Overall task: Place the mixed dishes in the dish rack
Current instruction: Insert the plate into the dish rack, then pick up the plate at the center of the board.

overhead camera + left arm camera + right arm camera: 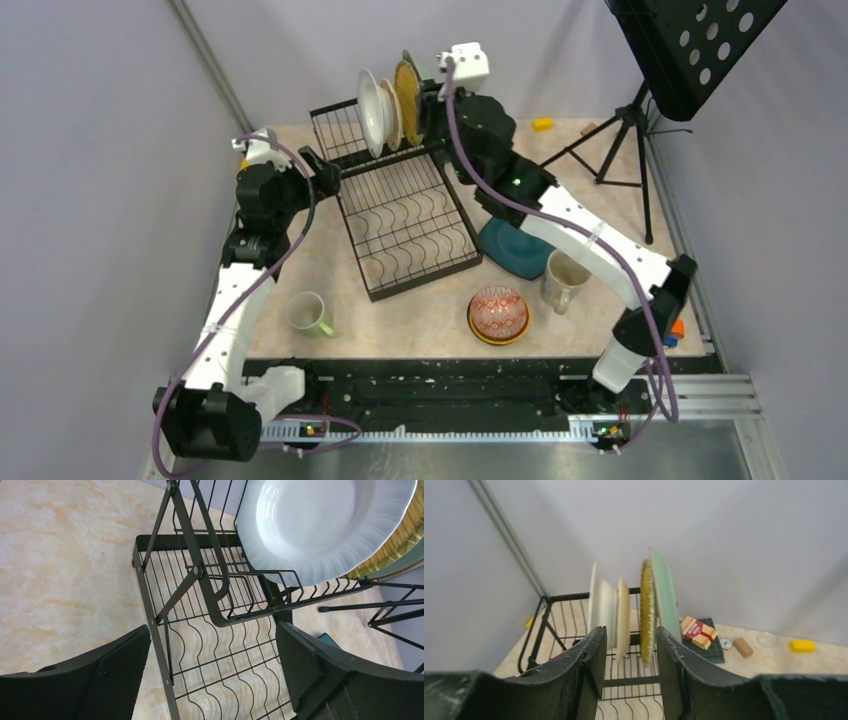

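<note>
While I'm parked on the remote feeds, quick rundown of what each camera gives me

Overhead is the only one with the whole table. The dish rack (405, 215) sits mid-table, angled, with both arms reaching to its far end. Count from up there: four plates standing in the raised section and one dark teal plate (510, 250) flat on the table, partly under the right arm. Two mugs, a green mug (308, 312) left of the rack and a cream mug (563, 280) on the right. Two bowls stacked, the red-patterned bowl (497, 308) nested in the yellow-orange bowl (500, 338). The flat wavy tray has nothing in it. A music stand (690, 50) sits in the far right corner.

The right wrist cam shows the four plates edge-on, which overhead doesn't. I get a white plate (594, 605), a cream plate (622, 615), a gold woven-looking plate (646, 610) and a pale green plate (665, 600). It also catches small stuff behind the rack, a red-and-cream block (696, 630) and a yellow block (802, 645). The right gripper (626, 635) has its fingers partly apart with nothing in them, lined up just short of the plates.

The left wrist cam looks down through the rack frame at the wavy wires and the white plate's face. The left gripper (212, 630) is spread wide, holding nothing, over the rack's left edge
</note>
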`<state>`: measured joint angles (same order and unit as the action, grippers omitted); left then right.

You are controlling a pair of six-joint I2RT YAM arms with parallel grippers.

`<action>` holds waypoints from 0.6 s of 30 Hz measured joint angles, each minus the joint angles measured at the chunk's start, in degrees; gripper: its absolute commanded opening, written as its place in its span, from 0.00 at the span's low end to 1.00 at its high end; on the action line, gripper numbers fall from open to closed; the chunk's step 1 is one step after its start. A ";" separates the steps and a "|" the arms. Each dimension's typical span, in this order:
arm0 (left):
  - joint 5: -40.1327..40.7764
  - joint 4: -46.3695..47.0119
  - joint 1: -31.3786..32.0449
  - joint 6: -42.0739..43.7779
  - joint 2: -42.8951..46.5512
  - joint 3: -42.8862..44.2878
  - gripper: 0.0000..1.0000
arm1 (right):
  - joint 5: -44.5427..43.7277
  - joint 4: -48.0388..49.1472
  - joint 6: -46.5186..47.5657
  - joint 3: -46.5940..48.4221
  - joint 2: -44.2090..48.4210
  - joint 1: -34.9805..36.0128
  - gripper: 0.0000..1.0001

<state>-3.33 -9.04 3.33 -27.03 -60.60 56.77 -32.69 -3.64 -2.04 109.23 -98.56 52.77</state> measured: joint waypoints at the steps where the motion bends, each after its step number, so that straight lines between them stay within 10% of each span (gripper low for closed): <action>1: 0.13 -0.20 0.00 0.15 0.07 0.00 0.99 | 0.00 0.24 -0.28 -1.77 1.42 -0.68 0.42; 18: -0.13 -1.27 -0.09 1.68 2.12 0.00 0.99 | 27.76 -15.85 -17.75 -39.23 19.04 -36.89 0.42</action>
<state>-3.46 -10.31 3.25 -25.34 -58.48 56.77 -4.93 -19.49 -19.79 70.00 -79.53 15.88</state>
